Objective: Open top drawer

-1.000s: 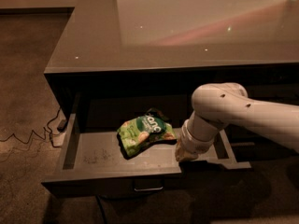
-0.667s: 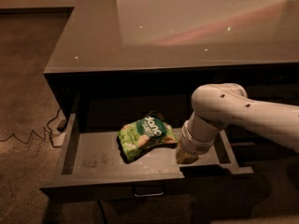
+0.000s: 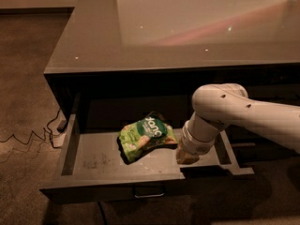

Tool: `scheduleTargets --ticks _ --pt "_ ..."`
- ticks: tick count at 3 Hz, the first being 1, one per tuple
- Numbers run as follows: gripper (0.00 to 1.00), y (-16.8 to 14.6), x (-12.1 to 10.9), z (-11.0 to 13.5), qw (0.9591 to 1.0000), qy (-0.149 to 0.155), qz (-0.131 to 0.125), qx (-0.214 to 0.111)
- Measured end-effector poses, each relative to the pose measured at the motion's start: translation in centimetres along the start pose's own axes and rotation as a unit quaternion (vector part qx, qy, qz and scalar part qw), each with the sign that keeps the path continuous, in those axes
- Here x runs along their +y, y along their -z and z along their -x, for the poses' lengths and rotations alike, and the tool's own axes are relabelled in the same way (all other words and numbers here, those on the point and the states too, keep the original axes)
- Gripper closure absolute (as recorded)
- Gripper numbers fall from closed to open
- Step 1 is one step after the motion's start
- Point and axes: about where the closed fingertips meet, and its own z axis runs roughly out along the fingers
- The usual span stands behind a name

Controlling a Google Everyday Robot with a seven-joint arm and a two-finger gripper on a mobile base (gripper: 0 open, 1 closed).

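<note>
Gripper: at the end of the white arm, low inside the front right of the top drawer, close behind its front edge; whether it is wide, narrow or holding anything cannot be told. Top drawer: under the countertop, standing well out, grey scuffed floor in full view; task judged nearly or wholly done. Handle: small bar, centre of the front panel, left of and below the gripper, not held. Risks: if the pull is made from the inner edge and not the handle, the contact may slip and the drawer stop short or run askew; a further hard pull may bring the drawer against its end stop with a jolt; a careless lift out may catch the wrist on the right side wall or the front edge. Snack bag: green, lying flat on the drawer floor, just beside the gripper on its left; a sideways move would likely push or crumple it. Cable: thin, zigzag on the carpet left of the cabinet, well apart from the arm, running to a plug block by the drawer's left side; neither stands in the way.
</note>
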Motion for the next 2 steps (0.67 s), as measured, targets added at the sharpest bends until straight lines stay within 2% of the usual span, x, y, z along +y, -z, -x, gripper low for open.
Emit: scheduleTargets --ticks 1,2 --pt "0.11 0.0 0.0 0.0 1.0 0.0 0.0 0.0" --pt "0.0 0.0 0.0 0.0 1.0 0.0 0.0 0.0"
